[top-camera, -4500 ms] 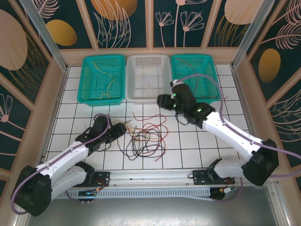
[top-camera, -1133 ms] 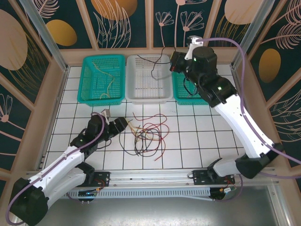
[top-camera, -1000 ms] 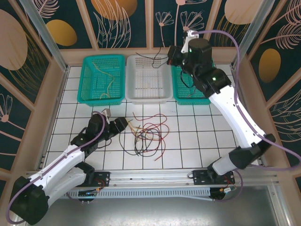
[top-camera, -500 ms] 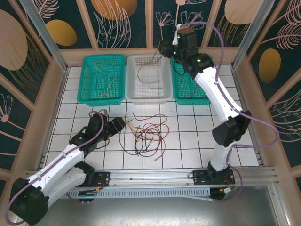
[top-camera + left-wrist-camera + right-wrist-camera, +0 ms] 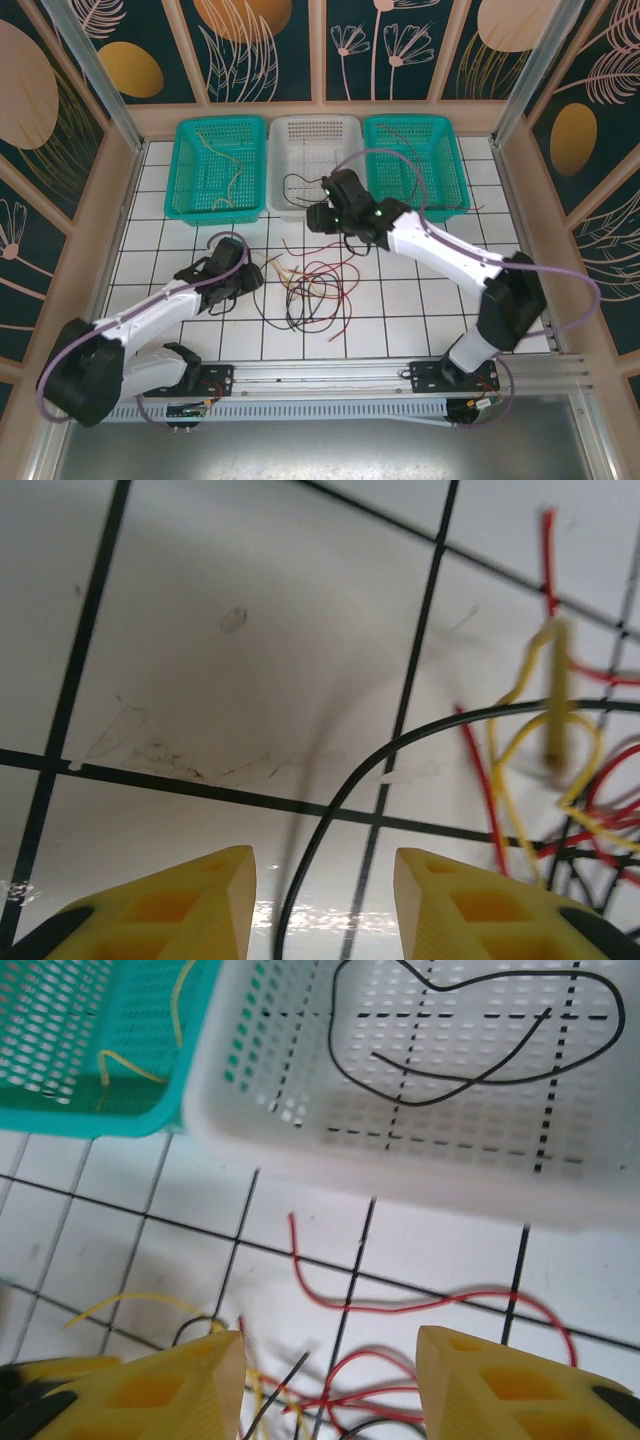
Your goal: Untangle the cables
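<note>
White gridded tabletop (image 5: 150, 250) bears it all. Low on it, the left gripper (image 5: 325, 870) has its yellow fingers (image 5: 200, 900) partly open, a black cable (image 5: 400, 748) passing between them. Just beyond lies the tangle (image 5: 315, 290) of thin red, black and yellow strands. The right gripper (image 5: 330, 1350) hangs partly open and empty near the white basket (image 5: 450, 1175), where a looped black wire (image 5: 470, 1075) lies. Flanking teal baskets hold a yellow wire (image 5: 235, 175) and a red wire (image 5: 400, 135).
</note>
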`<state>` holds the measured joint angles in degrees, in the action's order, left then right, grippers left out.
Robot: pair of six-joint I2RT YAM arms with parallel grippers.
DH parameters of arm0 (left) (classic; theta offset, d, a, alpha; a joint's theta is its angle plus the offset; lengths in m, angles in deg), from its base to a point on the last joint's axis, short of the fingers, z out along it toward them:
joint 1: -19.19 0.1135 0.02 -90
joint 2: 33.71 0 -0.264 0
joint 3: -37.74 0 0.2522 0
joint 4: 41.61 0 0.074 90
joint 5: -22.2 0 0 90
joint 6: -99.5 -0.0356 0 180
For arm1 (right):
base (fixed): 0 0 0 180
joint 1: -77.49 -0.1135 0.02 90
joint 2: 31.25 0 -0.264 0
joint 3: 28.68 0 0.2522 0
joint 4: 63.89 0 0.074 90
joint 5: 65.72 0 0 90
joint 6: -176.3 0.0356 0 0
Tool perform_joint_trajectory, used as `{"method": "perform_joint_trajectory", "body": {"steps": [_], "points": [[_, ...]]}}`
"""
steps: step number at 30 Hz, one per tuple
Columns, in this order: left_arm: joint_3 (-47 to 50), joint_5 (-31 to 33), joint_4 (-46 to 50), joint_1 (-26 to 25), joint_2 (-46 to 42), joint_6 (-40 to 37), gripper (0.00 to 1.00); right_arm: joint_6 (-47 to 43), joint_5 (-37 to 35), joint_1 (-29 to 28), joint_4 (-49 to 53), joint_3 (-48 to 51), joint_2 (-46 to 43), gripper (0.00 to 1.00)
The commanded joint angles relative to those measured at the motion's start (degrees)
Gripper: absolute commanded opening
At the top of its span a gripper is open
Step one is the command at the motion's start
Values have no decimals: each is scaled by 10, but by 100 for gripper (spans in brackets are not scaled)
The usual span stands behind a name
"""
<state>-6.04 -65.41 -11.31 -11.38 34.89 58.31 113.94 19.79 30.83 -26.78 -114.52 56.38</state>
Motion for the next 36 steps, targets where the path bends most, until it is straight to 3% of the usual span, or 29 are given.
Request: {"method": "perform_joint_trajectory", "body": {"steps": [1,4,9,16,19,23,28,30,36], "points": [[-31,15,-15,-13,36,-30,44,71,-26,8,-60,75,-70,48],[-39,19,-36,-16,62,-34,52,110,-5,8,-105,145,-110,48],[-80,53,-41,-16,120,-45,51,133,0,-9,-119,165,-117,47],[-131,50,-23,-16,201,-73,37,129,-19,-19,-103,146,-130,46],[-135,57,-22,-16,200,-85,32,132,-27,-19,-100,146,-144,46],[-140,70,-22,-16,204,-104,18,132,-33,-20,-99,144,-156,45],[-142,73,-21,-16,208,-113,11,134,-46,-20,-93,146,-173,44],[-144,79,-16,-16,202,-117,1,137,-56,-21,-89,150,-183,44],[-128,88,-2,-16,130,-123,0,125,-54,-21,-90,152,-199,44]]}}
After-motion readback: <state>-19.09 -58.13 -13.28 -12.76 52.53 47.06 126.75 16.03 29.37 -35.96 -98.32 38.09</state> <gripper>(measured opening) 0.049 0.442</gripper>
